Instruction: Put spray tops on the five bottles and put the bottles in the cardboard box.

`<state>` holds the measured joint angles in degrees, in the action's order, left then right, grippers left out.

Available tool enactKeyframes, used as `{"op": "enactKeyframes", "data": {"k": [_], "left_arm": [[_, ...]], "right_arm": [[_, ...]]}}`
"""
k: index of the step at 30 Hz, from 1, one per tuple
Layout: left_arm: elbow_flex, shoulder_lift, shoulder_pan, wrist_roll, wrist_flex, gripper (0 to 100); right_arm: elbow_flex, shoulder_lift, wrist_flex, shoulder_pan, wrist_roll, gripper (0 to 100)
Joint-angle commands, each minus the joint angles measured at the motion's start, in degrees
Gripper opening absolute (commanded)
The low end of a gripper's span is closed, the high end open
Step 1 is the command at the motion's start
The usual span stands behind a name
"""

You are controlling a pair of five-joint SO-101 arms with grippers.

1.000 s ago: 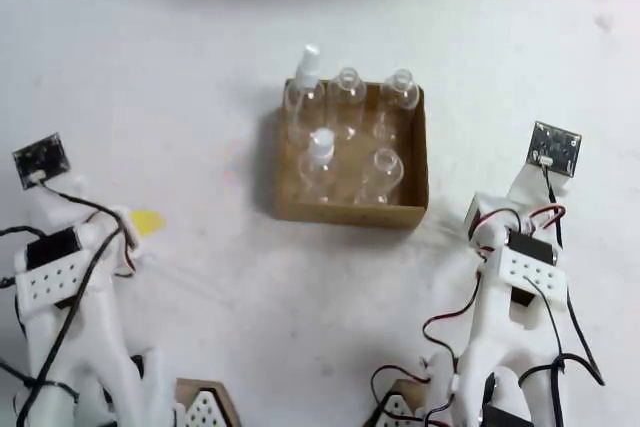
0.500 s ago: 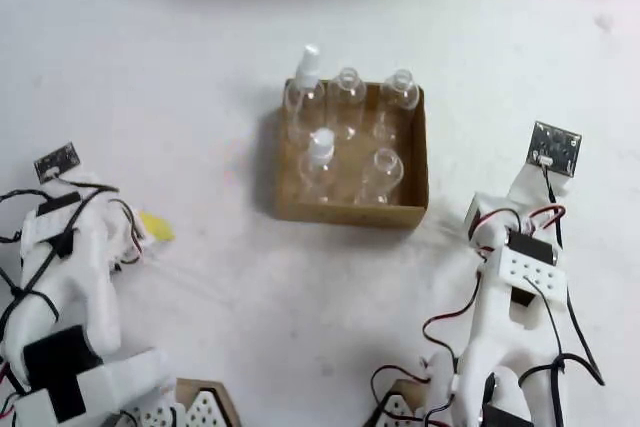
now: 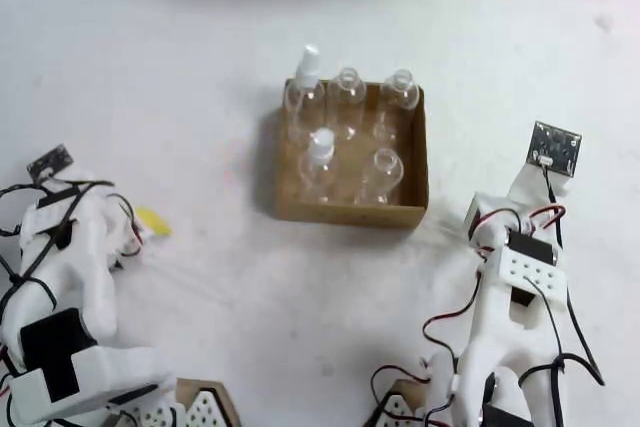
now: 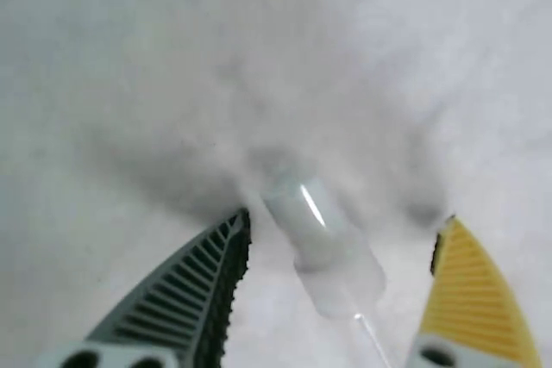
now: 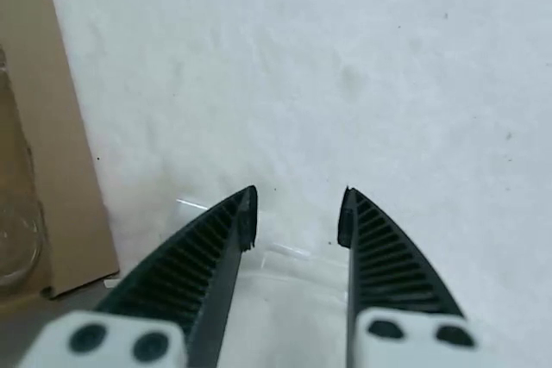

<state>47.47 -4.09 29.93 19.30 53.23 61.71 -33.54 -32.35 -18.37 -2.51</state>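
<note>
The left claw is held released, its grey and yellow fingers spread wide just above the white tabletop. A white spray top is seen lying on its side between the two fingers, apart from both, with a thin clear tube trailing from one end. In the high view this arm is placed at the left of the tabletop, well apart from the cardboard box.

The right claw is likewise released, with nothing gripped between its black fingers. It is held low over the tabletop, near one wall of the cardboard box.

The box is set in the middle of the tabletop, between the two arms. Five clear bottles are stood upright in it, three along the far side and two along the near side. White spray tops are fitted on the far-left bottle and the near-left bottle. The far-middle bottle, the far-right bottle and the near-right bottle are left with open necks.
</note>
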Motion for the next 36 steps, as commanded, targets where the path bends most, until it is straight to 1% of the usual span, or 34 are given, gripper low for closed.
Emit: {"op": "enactKeyframes", "data": {"k": [1, 5, 7, 13, 17, 22, 25, 32, 36], "left_arm": [[-1.85, 1.1, 0.22, 1.32, -1.32, 31], [-1.85, 1.1, 0.31, 1.32, -1.32, 31], [-1.85, 1.27, 0.31, 1.32, -1.32, 27], [-1.93, 1.63, 0.31, 0.97, -1.41, 1], [-1.93, 1.27, 0.31, 0.97, -2.2, 6], [-6.59, 1.19, 0.31, 0.97, -0.88, 2], [-12.75, 1.19, 0.31, 0.97, 5.27, 2], [-31.82, 1.19, 0.22, 0.97, 24.7, 2], [-40.35, 1.27, -0.13, 0.97, 32.0, 2]], "right_arm": [[-0.18, 0.13, 1.01, 0.66, -0.7, 14.1], [-0.18, 0.13, 0.92, 0.66, -0.7, 14.1], [-0.18, 0.13, 0.92, 0.66, -0.7, 14.1], [-0.18, 0.13, 0.92, 0.66, -0.7, 14.1], [-0.18, 0.13, 0.92, 0.66, -0.7, 14.1], [-0.18, 0.13, 0.92, 0.66, -0.7, 14.1], [-0.18, 0.13, 0.92, 0.66, -0.7, 14.1], [-0.18, 0.13, 0.92, 0.66, -0.7, 14.1], [-0.18, 0.13, 0.92, 0.66, -0.7, 14.1]]}}
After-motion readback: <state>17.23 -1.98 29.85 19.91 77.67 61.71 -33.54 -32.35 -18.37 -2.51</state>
